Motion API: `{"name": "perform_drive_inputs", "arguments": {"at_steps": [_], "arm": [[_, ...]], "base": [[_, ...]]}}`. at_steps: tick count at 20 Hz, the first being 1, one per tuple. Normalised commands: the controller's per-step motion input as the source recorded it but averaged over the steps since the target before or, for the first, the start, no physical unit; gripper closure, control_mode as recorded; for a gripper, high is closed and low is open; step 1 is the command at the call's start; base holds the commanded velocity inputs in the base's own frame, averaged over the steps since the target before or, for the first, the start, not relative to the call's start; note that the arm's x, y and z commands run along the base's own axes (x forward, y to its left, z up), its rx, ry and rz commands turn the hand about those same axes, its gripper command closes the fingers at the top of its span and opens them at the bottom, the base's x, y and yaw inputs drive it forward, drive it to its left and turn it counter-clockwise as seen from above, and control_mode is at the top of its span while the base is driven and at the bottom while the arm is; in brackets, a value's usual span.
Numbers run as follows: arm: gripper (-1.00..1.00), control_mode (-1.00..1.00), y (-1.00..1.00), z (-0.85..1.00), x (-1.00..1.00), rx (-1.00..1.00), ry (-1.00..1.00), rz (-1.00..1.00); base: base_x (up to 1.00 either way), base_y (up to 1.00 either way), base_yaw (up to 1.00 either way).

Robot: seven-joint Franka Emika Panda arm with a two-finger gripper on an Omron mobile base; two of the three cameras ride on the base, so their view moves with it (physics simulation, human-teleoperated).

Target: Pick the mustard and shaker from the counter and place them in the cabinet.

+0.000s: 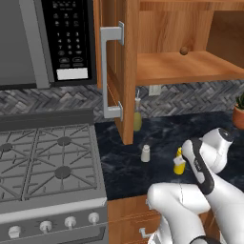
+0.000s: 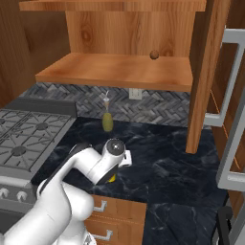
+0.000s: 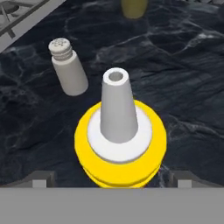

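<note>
The mustard sits dead centre in my hand view, seen from above, its white nozzle pointing up at the camera. It stands upright on the dark marbled table; in the left base view it shows at the lower right of centre, just beside the white forearm. The two dark tips of the jaws rise at the bottom of the hand view, one to each side of the bottle and apart from it, so I read the gripper as spread wide and holding nothing.

The shaker stands in the upper left of the hand view, near the mustard but not touching it; in the left base view it is just left of the bottle.

The cabinet fills the upper right of the left base view, door swung open, its shelf bare apart from a small brown ball. An olive-green bottle stands by the back wall.

So, as I judge it, nothing is placed yet: both items remain on the table. I am lined up over the mustard for the first grasp; the lift, the placing and the whole shaker run are left.
</note>
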Motion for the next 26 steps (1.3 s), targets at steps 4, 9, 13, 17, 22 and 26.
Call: {"name": "perform_drive_inputs", "arguments": {"at_steps": [4,9,13,17,22,26], "arm": [[-1.00,-1.00,-0.04,-0.12,0.22,0.01,0.00,0.00],[-1.00,-1.00,-0.01,-0.11,0.15,0.00,0.00,0.00],[1.00,-1.00,0.00,-0.12,0.21,0.00,0.00,0.00],[1.00,-1.00,0.00,-0.08,0.11,0.00,0.00,0.00],[1.00,-1.00,0.00,0.07,-0.02,0.02,-0.02,0.00],[1.00,-1.00,0.01,0.49,-0.19,0.02,-0.08,0.02]], "base": [[0.00,0.00,0.00],[0.00,0.00,0.00],[0.00,0.00,0.00],[0.00,0.00,0.00],[0.00,0.00,0.00],[0.00,0.00,0.00]]}}
